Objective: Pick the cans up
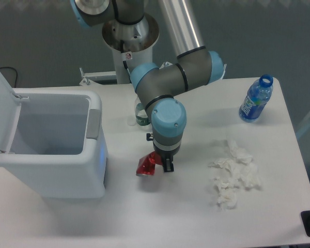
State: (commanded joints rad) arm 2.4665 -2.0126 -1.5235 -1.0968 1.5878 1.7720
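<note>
**Can in my pincer, lift barely begun**

At the left of the frame stands the white bin (51, 150), lid tipped up against the left edge, its inside showing nothing that I can make out from here. It looks like the natural place for the can to go, though my task only says pick up, so I treat that as a guess.

Just right of the bin's front corner, low centre of the frame, is the red can (146, 165). It is crushed and tilted, one silver end facing down and left. My gripper (160, 164) is closed narrow on its right side, one dark finger showing beside the red metal. A shadow sits under the can on the table (160, 217); I judge the can is just off the surface, but I cannot be sure it has fully cleared.

Behind my wrist, near the middle of the frame, a bit of green-labelled clear bottle (140, 118) peeks out, mostly hidden by my arm.

Further right lies a heap of crumpled white tissue (233, 175), well apart from the can. At the upper right stands the blue-labelled bottle (256, 99), capped and upright.

So: the grasp appears made, and what is left is raising the can clear. I see no other can.
</note>
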